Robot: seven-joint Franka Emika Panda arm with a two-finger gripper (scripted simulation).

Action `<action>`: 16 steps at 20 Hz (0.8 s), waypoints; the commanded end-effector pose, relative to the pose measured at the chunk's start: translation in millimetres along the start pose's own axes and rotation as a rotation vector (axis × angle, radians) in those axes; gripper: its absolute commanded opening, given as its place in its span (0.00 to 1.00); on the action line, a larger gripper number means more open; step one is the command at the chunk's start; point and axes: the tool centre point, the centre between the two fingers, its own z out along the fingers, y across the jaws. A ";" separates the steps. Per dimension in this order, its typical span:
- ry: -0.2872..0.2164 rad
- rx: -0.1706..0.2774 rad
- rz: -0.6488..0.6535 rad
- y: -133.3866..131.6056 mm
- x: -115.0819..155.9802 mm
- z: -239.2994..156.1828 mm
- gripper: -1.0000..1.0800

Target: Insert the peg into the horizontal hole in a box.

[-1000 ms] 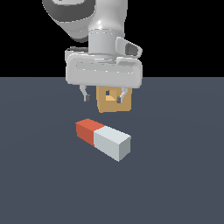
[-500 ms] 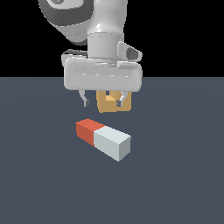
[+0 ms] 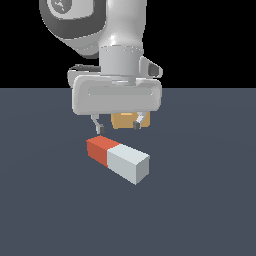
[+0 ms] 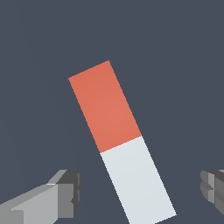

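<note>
The peg [image 3: 118, 159] lies flat on the dark floor, its red-orange half toward the exterior view's left and its pale grey-white half toward the right and nearer the camera. My gripper [image 3: 118, 126] hangs open just above and behind the red half, touching nothing. In the wrist view the peg [image 4: 120, 144] runs slantwise, and my two fingertips [image 4: 65, 192] stand wide apart on either side of its white half. The tan box [image 3: 125, 120] sits behind the gripper, mostly covered by the hand. Its hole is hidden.
The white hand body [image 3: 117, 95] and arm fill the upper middle of the exterior view. The dark grey floor [image 3: 210, 200] stretches flat all around, ending at a black background behind.
The gripper has come down and nearer the peg, and now covers most of the box. The peg and box have not moved.
</note>
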 end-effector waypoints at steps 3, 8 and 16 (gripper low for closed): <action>-0.008 -0.009 -0.117 0.4 -10.0 8.3 0.96; -0.016 -0.018 -0.238 2.4 -20.4 16.8 0.96; -0.024 -0.028 -0.366 6.4 -31.2 25.7 0.96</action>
